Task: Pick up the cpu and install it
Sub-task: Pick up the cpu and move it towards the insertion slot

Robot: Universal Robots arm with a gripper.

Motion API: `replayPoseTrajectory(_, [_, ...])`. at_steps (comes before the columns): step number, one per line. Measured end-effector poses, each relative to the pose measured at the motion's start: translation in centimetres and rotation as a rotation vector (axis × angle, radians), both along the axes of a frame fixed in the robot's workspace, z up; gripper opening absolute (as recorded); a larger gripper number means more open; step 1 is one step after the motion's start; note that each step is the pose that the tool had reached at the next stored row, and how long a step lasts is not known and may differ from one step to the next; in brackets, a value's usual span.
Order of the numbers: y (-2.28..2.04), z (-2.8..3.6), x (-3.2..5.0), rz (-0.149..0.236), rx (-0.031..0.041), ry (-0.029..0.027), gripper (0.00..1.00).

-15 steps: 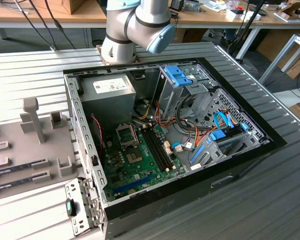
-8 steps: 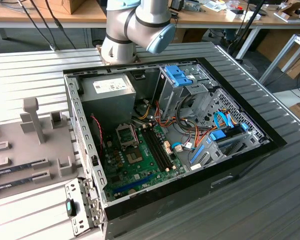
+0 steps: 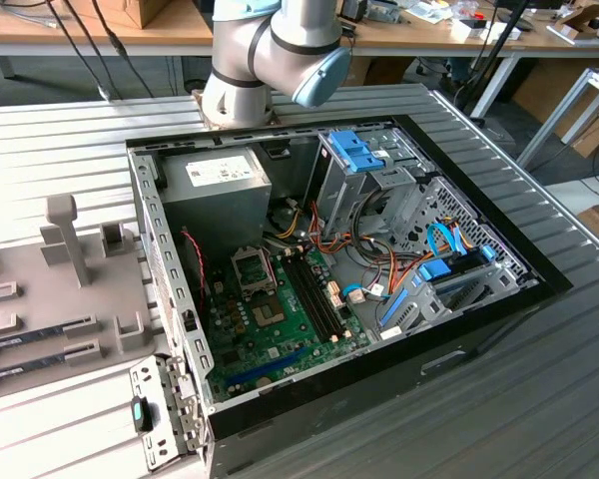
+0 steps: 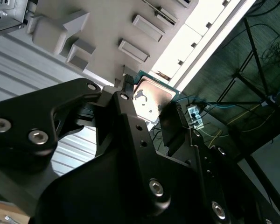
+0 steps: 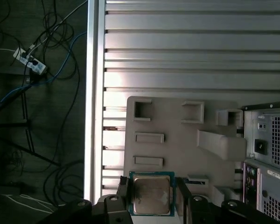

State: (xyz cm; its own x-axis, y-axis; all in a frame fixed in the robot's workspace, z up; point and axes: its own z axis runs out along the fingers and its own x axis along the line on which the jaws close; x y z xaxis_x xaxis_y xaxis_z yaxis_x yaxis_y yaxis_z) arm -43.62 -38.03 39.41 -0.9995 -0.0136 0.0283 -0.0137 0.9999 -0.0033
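The cpu point(image 5: 151, 193), a thin square chip with a silvery top and a narrow green rim, sits between my gripper's point(image 5: 151, 198) two black fingers point(image 5: 181, 192). The second wrist view shows the same cpu point(image 4: 151, 95) pinched at two opposite edges by the gripper point(image 4: 149, 106). The gripper is shut on it and holds it high above the grey fixture plate point(image 5: 177, 140). In the exterior view, the open computer case point(image 3: 160, 249) holds the green board point(image 3: 280, 329) with its dark square socket point(image 3: 252, 267). The arm's base and shoulder joint point(image 3: 270, 50) stand behind the case.
The grey fixture plate point(image 3: 60, 299) with raised holders lies on the ribbed table point(image 3: 60, 140) at the exterior view's left of the case. Inside the case are a power supply point(image 3: 215, 190), blue drive brackets point(image 3: 364, 150) and cable bundles point(image 3: 399, 269). Loose cables lie on the floor point(image 5: 32, 70) beyond the table edge.
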Motion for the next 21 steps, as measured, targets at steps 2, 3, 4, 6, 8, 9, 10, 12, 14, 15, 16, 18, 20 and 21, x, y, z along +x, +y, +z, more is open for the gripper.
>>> replayPoseTrajectory(2, [0.00,0.31,0.00,0.000,0.0000,0.0000,0.47])
replayPoseTrajectory(3, [0.00,0.52,0.00,0.000,0.0000,0.0000,0.47])
replayPoseTrajectory(4, [0.00,0.63,0.00,0.000,0.0000,0.0000,0.47])
replayPoseTrajectory(6, [0.00,0.83,0.00,0.000,0.0001,-0.0001,0.47])
replayPoseTrajectory(8, [0.00,1.10,0.00,0.000,0.0000,0.0000,0.47])
replayPoseTrajectory(9, [0.00,1.24,0.00,0.000,0.0000,0.0000,0.47])
replayPoseTrajectory(10, [0.00,1.42,0.00,0.000,0.0000,0.0000,0.47])
replayPoseTrajectory(12, [0.00,1.63,0.00,0.000,0.0001,-0.0001,0.47])
replayPoseTrajectory(14, [0.00,1.99,0.00,0.000,0.0001,-0.0001,0.47])
replayPoseTrajectory(15, [0.00,2.21,0.00,0.000,0.0000,0.0000,0.47])
replayPoseTrajectory(16, [0.00,2.33,0.00,0.000,0.0000,0.0000,0.47])
replayPoseTrajectory(18, [0.00,2.55,0.00,0.000,0.0000,0.0000,0.47])
replayPoseTrajectory(20, [0.00,2.79,0.00,0.000,0.0000,0.0001,0.47])
replayPoseTrajectory(21, [0.00,2.84,0.00,0.000,0.0001,0.0000,0.47])
